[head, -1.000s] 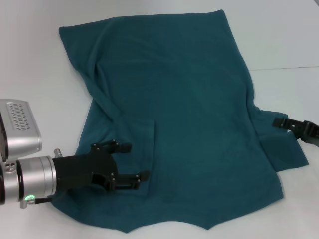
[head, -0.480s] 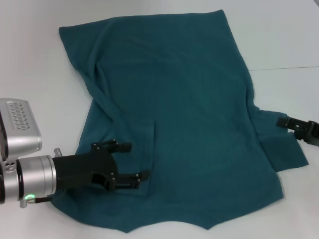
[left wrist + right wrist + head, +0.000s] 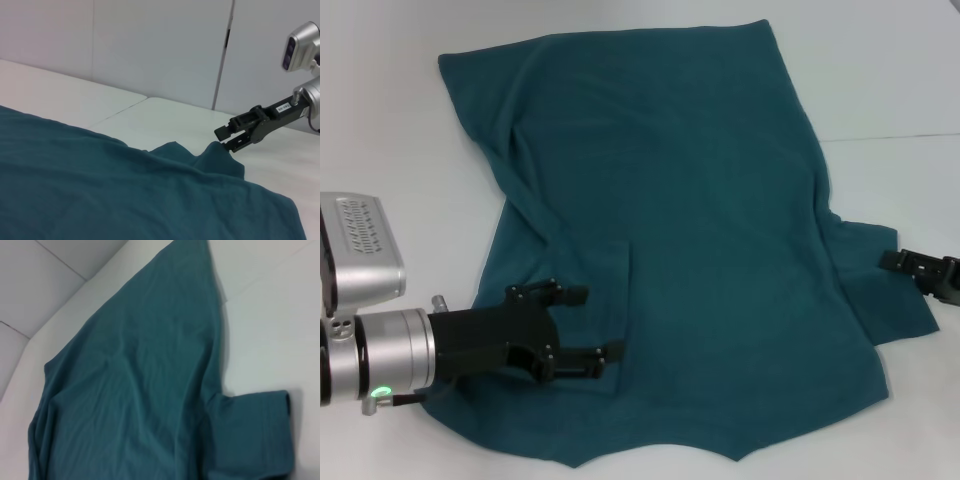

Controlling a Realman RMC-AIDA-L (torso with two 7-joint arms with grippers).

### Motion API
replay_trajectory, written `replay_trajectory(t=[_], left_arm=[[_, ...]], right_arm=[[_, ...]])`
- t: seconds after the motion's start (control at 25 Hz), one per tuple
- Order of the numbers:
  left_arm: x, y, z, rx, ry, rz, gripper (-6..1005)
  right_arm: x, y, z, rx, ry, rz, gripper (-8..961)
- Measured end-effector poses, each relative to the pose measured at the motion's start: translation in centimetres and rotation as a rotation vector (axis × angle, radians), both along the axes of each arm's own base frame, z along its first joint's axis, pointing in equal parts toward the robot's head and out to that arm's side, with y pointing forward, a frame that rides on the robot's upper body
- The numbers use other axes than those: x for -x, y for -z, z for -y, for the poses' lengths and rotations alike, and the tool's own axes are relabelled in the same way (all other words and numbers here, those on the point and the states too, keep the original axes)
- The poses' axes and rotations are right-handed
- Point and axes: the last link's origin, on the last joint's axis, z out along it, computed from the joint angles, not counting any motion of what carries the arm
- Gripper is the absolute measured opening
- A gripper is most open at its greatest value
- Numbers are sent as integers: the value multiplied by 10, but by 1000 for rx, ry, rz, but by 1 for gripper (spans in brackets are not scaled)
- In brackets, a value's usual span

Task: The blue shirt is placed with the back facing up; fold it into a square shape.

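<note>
Teal knit cloth — the blue shirt [image 3: 680,230] — lies spread on the white desk [image 3: 390,130], plain side up. The left claw [image 3: 592,325] hovers with fingers parted over the shirt's left near part, beside a folded-in flap. The right claw [image 3: 905,262] sits at the shirt's right sleeve edge — wide open in the left wrist view, seemingly gripping nothing.

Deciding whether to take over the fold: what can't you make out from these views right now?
- Whether the right gripper pinches the sleeve of the blue shirt: the left wrist view shows its tips at a raised peak of cloth, contact unclear; the head view cuts it off at the edge.
- Whether the left gripper holds cloth: head view, black fingers against dark fabric.
- The shirt's underside: hidden against the table.
</note>
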Motion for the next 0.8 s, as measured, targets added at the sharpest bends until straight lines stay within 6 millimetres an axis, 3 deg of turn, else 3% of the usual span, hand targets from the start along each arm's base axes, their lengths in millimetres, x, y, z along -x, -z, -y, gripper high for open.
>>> replay_trajectory(t=[0.8], left_arm=[[-1,-1,-2,-6,1,-4,905]], right_arm=[[12,12,-16,-27,1,-5,894]])
